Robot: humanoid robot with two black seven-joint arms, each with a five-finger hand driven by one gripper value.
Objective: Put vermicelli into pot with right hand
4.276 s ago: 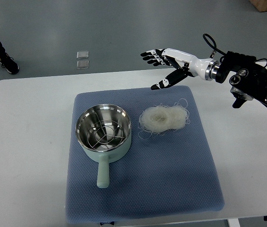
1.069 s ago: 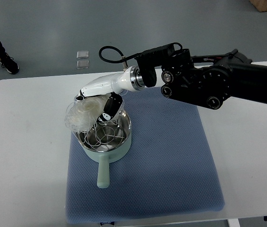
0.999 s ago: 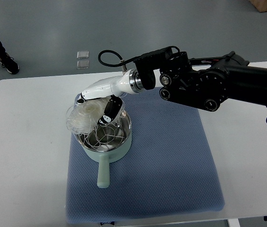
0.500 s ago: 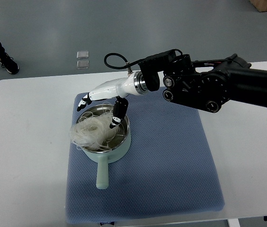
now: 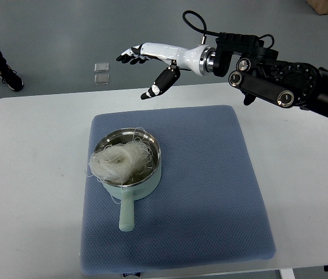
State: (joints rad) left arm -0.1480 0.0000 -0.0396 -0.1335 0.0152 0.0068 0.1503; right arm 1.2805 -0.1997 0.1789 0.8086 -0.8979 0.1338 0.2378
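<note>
A nest of white vermicelli (image 5: 119, 160) lies in the pale green pot (image 5: 152, 174) with a steel inside, partly hanging over its left rim. The pot stands on the blue mat (image 5: 210, 192), handle toward the near side. My right hand (image 5: 146, 67) is open and empty, fingers spread, raised above the table's far edge, well beyond the pot. Its black arm (image 5: 285, 81) comes in from the right. The left arm is out of view.
The mat lies on a white table (image 5: 30, 192). Two small clear packets (image 5: 101, 72) lie on the grey floor beyond the table. A person's leg and shoe (image 5: 4, 70) show at the far left.
My right hand carried the vermicelli from the mat over the pot, let it go into the pot, then opened and lifted away up and to the right.
</note>
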